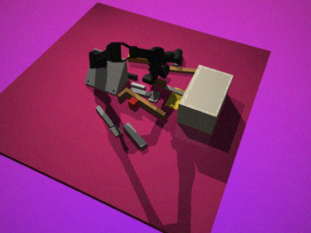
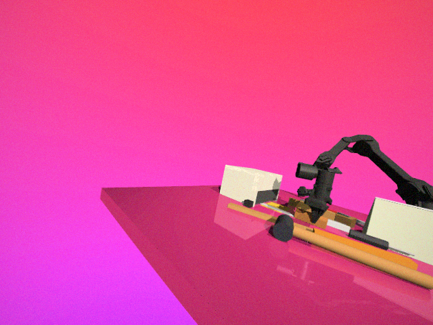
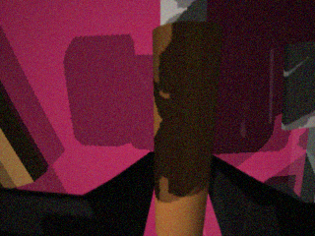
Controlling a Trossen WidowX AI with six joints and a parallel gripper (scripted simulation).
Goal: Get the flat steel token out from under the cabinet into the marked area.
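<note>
Top view: the end effector (image 1: 153, 80) (image 2: 315, 216) (image 3: 179, 158) is over the table (image 1: 62, 130) (image 2: 195, 258) (image 3: 113, 17), and a grey bar (image 1: 175, 90) runs from the brown handle (image 1: 160, 83) (image 2: 310, 216) (image 3: 187, 110) across the yellow area (image 1: 172, 100) to the cabinet (image 1: 207, 90) (image 2: 241, 183). Can't tell where the token is, tbh. Exterior: fingers point down at the handle, with a mallet (image 2: 353, 250) lying nearby. Wrist cam: yep, it's clamped on that handle, one finger each side.

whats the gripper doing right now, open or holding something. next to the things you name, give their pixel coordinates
gripper (image 2: 315, 221) (image 3: 179, 158): closed on the orange-brown handle (image 3: 184, 113) of a tool with a grey blade (image 1: 175, 90)
</note>
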